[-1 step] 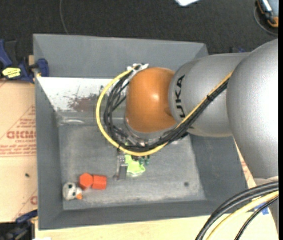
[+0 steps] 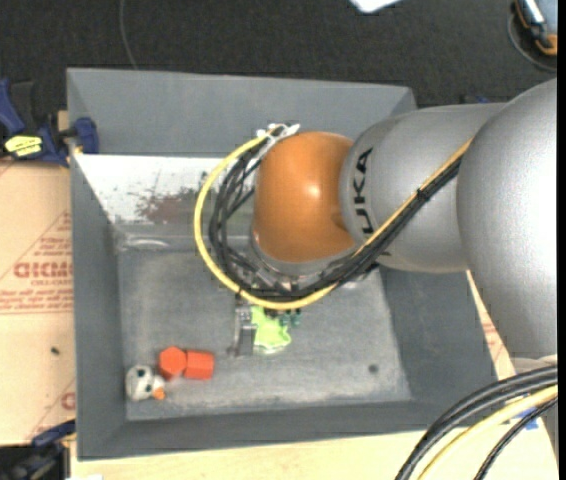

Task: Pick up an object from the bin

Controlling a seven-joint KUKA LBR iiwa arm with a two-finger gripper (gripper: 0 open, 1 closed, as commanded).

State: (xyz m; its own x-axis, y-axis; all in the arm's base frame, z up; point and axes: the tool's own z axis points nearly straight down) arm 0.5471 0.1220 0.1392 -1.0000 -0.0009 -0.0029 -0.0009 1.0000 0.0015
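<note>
Piece in play: a small lime-green thing, lying on the bin floor, approx. mid-floor. The end effector is right at the green thing's left edge, touching or just beside it. Whether it is released, clenched or already grasping can't be told, because the orange wrist cover & looped cables above the green thing hide most of it.

Left of the green thing & a bit nearer the front wall, two orange blocks touch each other. Further left again, just beside the blocks, is a small white figure w/ an orange bit.

Step in hand, prob.: low over the floor at the green thing, i.e. the grasp stage, and no lift is evident yet. The next move needs a square closure on the green thing, then a straight rise clear of the walls. It looks thin & light, so it may get nudged aside or slip.
</note>
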